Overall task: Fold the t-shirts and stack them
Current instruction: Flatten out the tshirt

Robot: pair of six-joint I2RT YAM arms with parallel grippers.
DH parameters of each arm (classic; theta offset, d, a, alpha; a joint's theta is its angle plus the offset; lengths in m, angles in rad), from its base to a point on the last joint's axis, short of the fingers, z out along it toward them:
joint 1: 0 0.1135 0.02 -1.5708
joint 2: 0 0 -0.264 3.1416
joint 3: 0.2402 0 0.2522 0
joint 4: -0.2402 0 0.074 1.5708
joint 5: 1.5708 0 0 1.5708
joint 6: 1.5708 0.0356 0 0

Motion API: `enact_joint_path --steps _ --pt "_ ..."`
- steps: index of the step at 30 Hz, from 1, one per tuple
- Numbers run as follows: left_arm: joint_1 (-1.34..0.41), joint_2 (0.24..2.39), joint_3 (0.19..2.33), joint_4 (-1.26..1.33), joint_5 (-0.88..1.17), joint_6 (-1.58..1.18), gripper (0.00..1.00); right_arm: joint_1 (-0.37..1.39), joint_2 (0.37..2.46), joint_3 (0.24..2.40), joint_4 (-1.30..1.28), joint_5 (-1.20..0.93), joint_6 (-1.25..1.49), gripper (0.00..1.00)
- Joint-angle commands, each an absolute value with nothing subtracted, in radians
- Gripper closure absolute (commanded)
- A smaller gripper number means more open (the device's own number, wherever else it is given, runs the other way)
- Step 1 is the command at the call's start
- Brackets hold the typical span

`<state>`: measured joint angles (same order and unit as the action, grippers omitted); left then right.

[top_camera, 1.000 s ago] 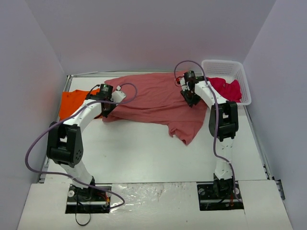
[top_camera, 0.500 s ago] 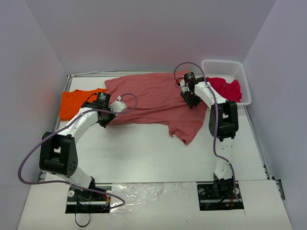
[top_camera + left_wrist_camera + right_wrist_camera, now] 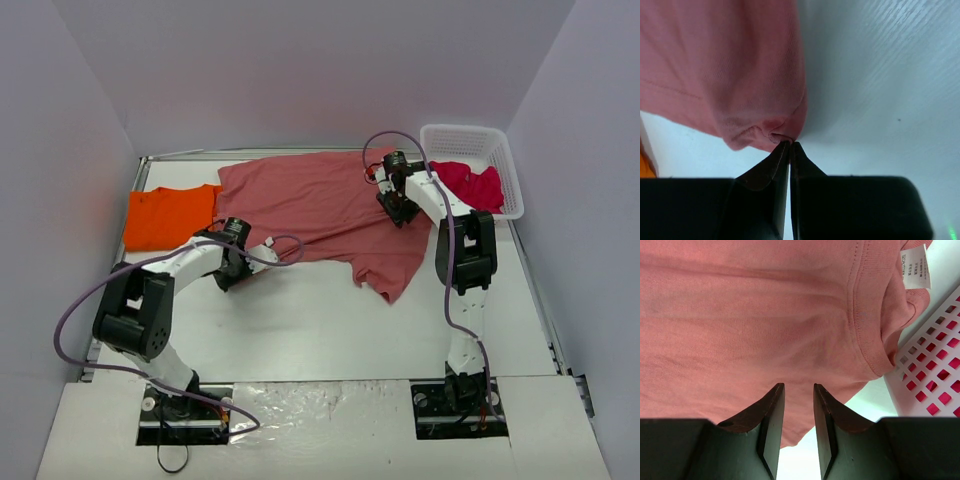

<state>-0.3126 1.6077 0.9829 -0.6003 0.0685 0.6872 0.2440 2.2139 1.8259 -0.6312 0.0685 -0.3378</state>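
From above, the brick-red t-shirt [image 3: 320,200] sprawls along the surface's [image 3: 330,320] far edge. Left wrist: the left claw [image 3: 790,146] is pinched tight on the shirt's limp edge. Right wrist: the right claw [image 3: 799,405] stands narrowly parted by the collar, seemingly holding nothing. The cloth is soft, so grip it at the seams.

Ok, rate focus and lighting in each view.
Top external: even, soft light, all sharp. Left wrist: brick-red t-shirt blurred near the left end effector, table surface blurred too, shadow beside the cloth. Right wrist: weave and basket sharp, right end effector dark.
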Motion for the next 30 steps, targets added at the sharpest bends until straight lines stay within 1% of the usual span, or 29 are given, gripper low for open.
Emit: enact_joint_path --steps 1,3,6,8,12,13,15,16,18,20,24,27,29,30 --pt "-0.336 1.659 0.977 -0.583 0.009 0.735 0.98 0.253 2.163 1.815 -0.653 0.092 -0.344 0.74" --pt "-0.348 1.701 0.970 -0.549 -0.044 0.739 0.98 0.253 2.169 1.812 -0.655 0.092 -0.345 0.74" --pt "-0.341 1.727 0.991 -0.546 -0.046 0.730 0.97 0.252 2.169 1.806 -0.655 0.092 -0.350 0.73" --pt "-0.342 1.732 0.997 -0.546 -0.048 0.730 0.90 0.252 2.164 1.805 -0.655 0.091 -0.353 0.72" --pt "-0.357 1.706 1.034 -0.609 -0.032 0.719 0.79 0.253 2.134 1.790 -0.657 0.069 -0.364 0.66" --pt "-0.360 1.692 1.041 -0.626 -0.020 0.712 0.72 0.253 2.116 1.787 -0.661 0.068 -0.365 0.64" --pt "-0.367 1.640 1.074 -0.682 0.000 0.697 0.64 0.255 2.083 1.773 -0.678 0.051 -0.376 0.61" --pt "-0.368 1.620 1.084 -0.702 0.015 0.692 0.57 0.256 2.073 1.767 -0.686 0.048 -0.380 0.60" --pt "-0.373 1.560 1.126 -0.764 0.058 0.674 0.51 0.265 2.028 1.737 -0.698 0.041 -0.394 0.59" --pt "-0.377 1.507 1.156 -0.828 0.081 0.663 0.47 0.275 1.994 1.709 -0.703 0.037 -0.405 0.57" --pt "-0.388 1.439 1.221 -0.908 0.117 0.626 0.43 0.288 1.896 1.620 -0.704 0.028 -0.419 0.56" --pt "-0.382 1.367 1.230 -0.896 0.089 0.574 0.43 0.307 1.839 1.553 -0.719 0.018 -0.451 0.56" --pt "-0.374 1.345 1.217 -0.827 0.022 0.533 0.43 0.317 1.813 1.519 -0.747 0.014 -0.471 0.56" --pt "-0.368 1.339 1.209 -0.809 0.009 0.490 0.46 0.331 1.786 1.502 -0.756 0.011 -0.480 0.56"
